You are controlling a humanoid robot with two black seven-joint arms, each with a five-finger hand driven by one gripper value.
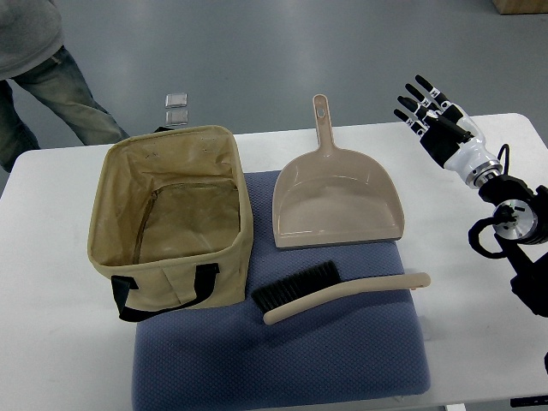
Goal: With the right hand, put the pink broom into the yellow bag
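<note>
At the upper right of the frame, the robot's right hand (425, 107) hovers over the far edge of the white table (51, 282), fingers (409, 96) released and spread, holding nothing. The pink broom (338, 291) lies untouched on a blue mat (282, 360) at lower centre, its dark bristles pointing left toward the yellow bag (167, 218), its handle running right. The bag stands open at centre left, black straps hanging down its near side. A dustpan (336, 197) rests just behind the broom, close enough that a low approach from the upper right could knock it or drag it across the mat. The broom's handle is thin and lies flat, so the fingers may slide off or pinch it off-balance, leaving the bristle end to droop. The bag's soft walls could fold inward if the long broom catches the rim on the way in. A person's legs (51, 94) show at upper left, well apart from the hand.
</note>
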